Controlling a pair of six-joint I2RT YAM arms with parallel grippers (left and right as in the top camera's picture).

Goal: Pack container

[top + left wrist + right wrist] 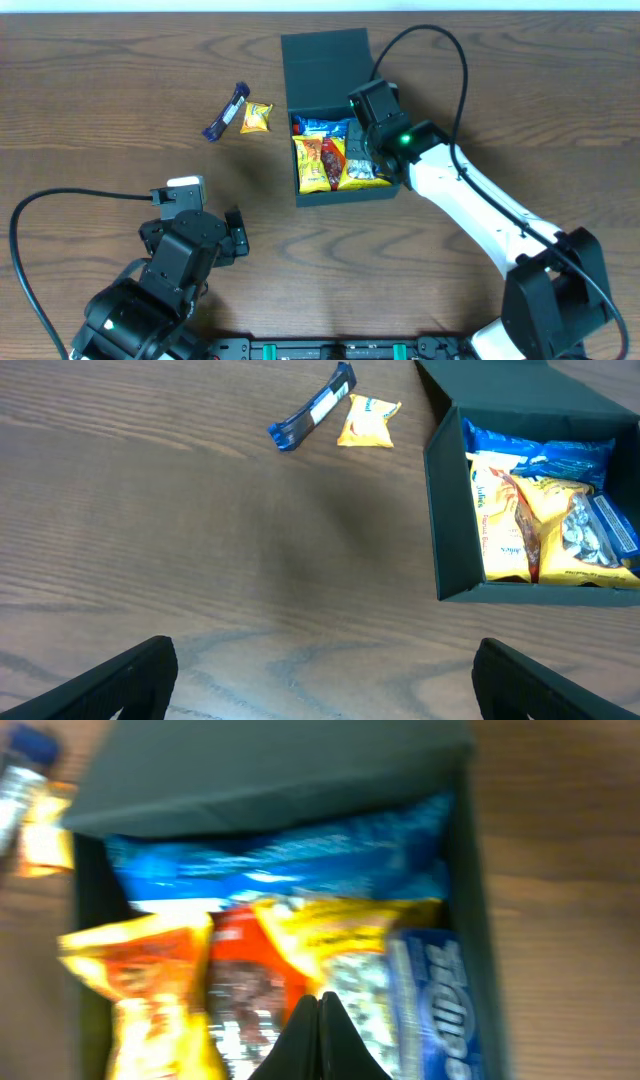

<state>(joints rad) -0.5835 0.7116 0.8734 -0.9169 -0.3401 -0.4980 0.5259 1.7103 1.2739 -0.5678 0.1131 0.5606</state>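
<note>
One right gripper [319,1005], fingers pressed together, seemingly empty, hangs directly above the open container [345,196].

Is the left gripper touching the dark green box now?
Apart. The overhead view shows the left gripper standing well short of the box, with a wide strip of table between them.

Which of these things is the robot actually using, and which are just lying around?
Part of the job: container, snack packets inside it, right gripper above them; probably also the loose yellow packet and blue bar.
Just there: black cable, wooden table.
</note>
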